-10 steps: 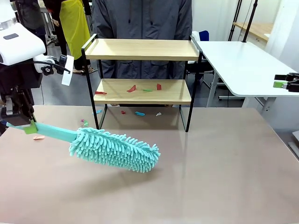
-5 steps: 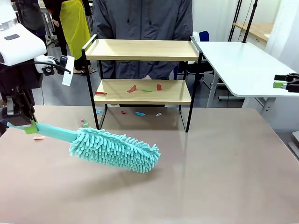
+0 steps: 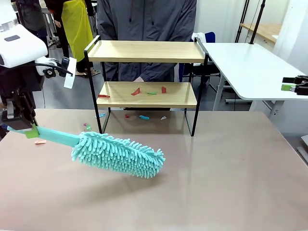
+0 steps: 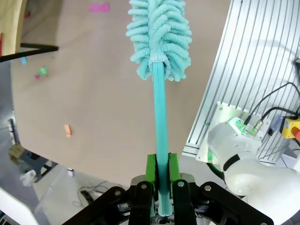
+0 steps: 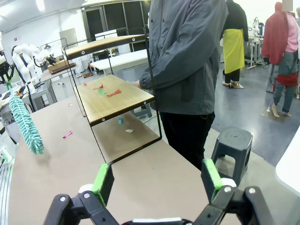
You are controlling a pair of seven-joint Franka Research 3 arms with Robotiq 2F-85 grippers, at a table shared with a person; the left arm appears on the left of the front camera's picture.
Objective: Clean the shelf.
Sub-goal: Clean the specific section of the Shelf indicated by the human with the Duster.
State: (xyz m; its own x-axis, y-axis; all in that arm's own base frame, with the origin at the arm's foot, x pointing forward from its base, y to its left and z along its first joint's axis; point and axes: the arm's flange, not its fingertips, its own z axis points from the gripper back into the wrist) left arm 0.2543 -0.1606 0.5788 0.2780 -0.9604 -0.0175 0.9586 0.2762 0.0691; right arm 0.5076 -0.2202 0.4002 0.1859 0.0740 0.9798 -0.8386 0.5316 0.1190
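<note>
At the left, the left claw [image 3: 30,131] is pinched tight on the handle of a teal duster [image 3: 118,155]. The duster's fluffy head hangs low over the near side of the table [image 3: 231,173], well short of the shelf [image 3: 147,51]. A pink scrap [image 3: 40,142] lies on the table just beside the handle.

The shelf stands at the far middle of the table. We judge the cleaning barely begun: red and green scraps [image 3: 136,91] lie on the lower board, and more litter [image 3: 144,117] sits on the table beneath it. The top board looks bare.

The black frame's left post and side rail stand between the duster and the lower board. A person [image 3: 147,19] stands close behind the shelf.

At the far right, the right claw [image 3: 294,87] is spread wide and holds nothing. A white side table [image 3: 250,67] stands beyond.
</note>
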